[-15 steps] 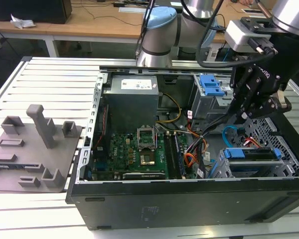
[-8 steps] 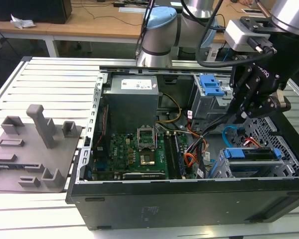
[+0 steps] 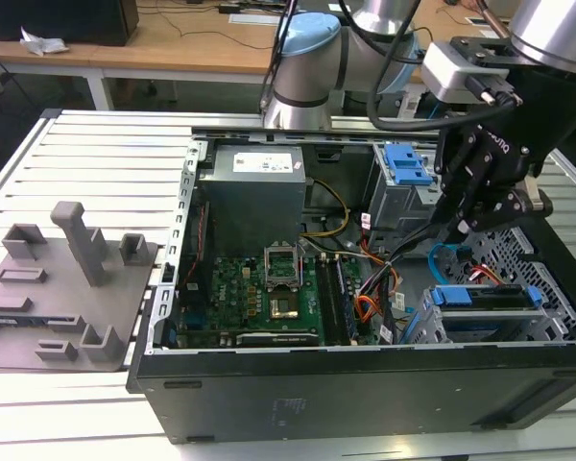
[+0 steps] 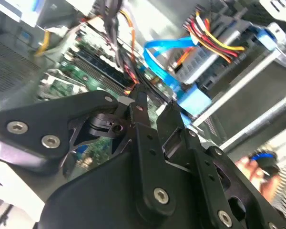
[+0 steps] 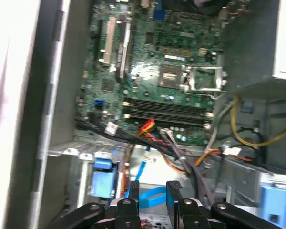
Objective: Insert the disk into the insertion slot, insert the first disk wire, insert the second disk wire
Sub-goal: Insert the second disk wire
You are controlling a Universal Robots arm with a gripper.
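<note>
Blue plastic marks the disk (image 3: 487,296), already seated in the insertion slot (image 3: 518,322) at the exterior view's right, near corner of the open computer case (image 3: 365,384). My gripper (image 3: 453,230) hangs just above and behind it, angled down toward the cables.

In the second wrist view my fingers (image 4: 143,119) stand slightly apart, tips close to the second disk wire (image 4: 169,62), which loops near the disk's pale blue plastic (image 4: 194,100); nothing is clamped between them, I judge.

In the first wrist view the wire (image 5: 150,194) lies just past my fingertips (image 5: 174,188), beyond it the motherboard (image 5: 157,71).
</note>
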